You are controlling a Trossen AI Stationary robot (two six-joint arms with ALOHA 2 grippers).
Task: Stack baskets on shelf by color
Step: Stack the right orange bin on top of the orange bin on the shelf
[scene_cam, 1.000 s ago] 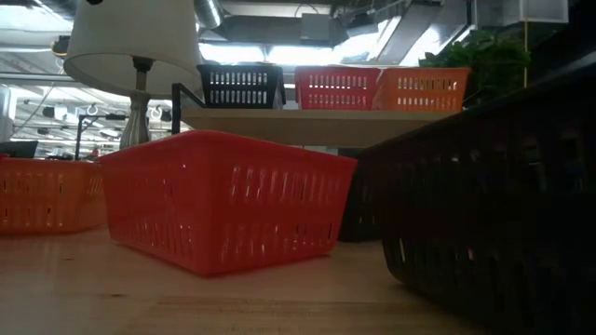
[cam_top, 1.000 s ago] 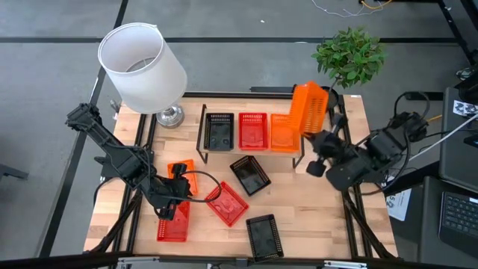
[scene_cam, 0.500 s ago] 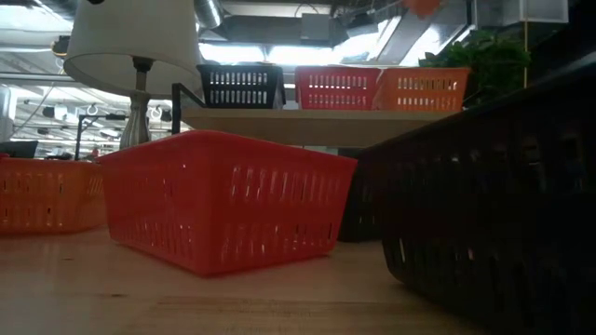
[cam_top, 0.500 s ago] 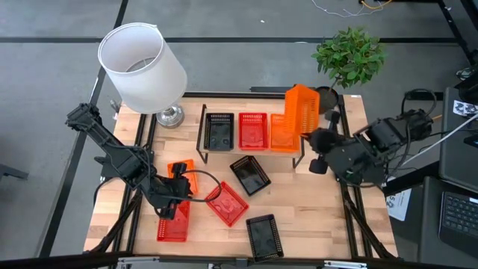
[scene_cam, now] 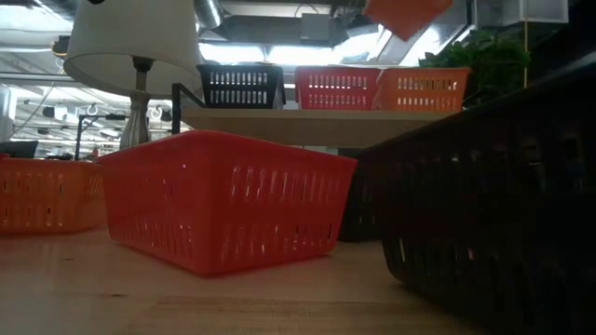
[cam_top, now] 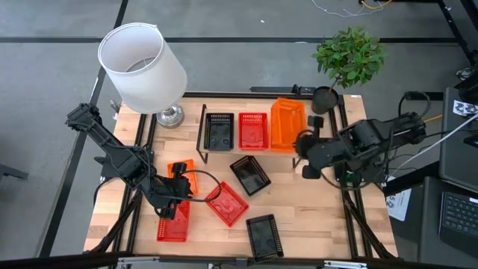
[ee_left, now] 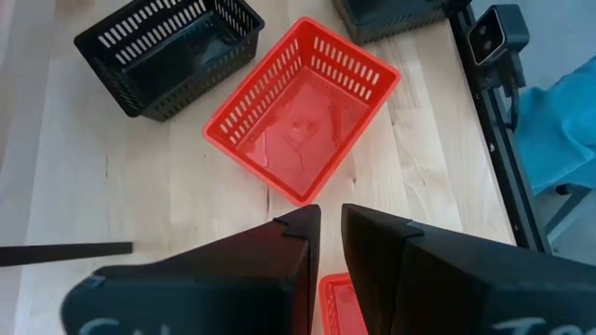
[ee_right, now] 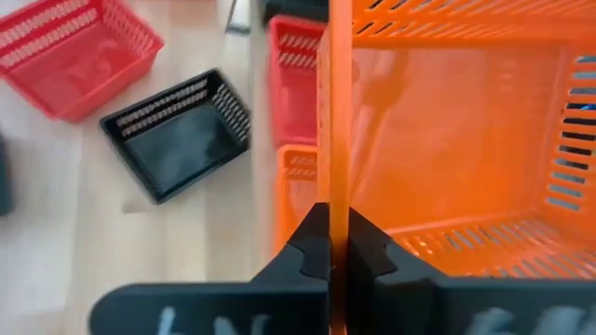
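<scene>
My right gripper (cam_top: 302, 142) is shut on an orange basket (cam_top: 287, 119) and holds it over the shelf's (cam_top: 203, 142) right end, above a second orange basket (ee_right: 300, 181) that stands on the board. A black basket (cam_top: 219, 131) and a red basket (cam_top: 252, 131) also stand on the shelf. The held basket shows at the low view's top (scene_cam: 410, 14). My left gripper (ee_left: 331, 219) hovers, open by a narrow gap, over the table's near left part beside a third orange basket (cam_top: 179, 171) and a red basket (cam_top: 173, 224). My right gripper pinches one side wall (ee_right: 337, 177) of the orange basket, near a corner, with one finger (ee_right: 368, 247) inside the basket and the other outside. It comes from the table's right side. The basket is lifted clear, about level, open side up.
On the table lie a red basket (cam_top: 226, 203) and two black baskets (cam_top: 250, 175) (cam_top: 264, 235). A white-shaded lamp (cam_top: 142, 67) stands at the far left corner and a potted plant (cam_top: 347, 56) at the far right corner.
My right gripper has moved toward the table's left, over the shelf's right end, and turned. The orange basket it holds has tipped from standing on edge to about level, open side up, and has come down into the low view's top.
</scene>
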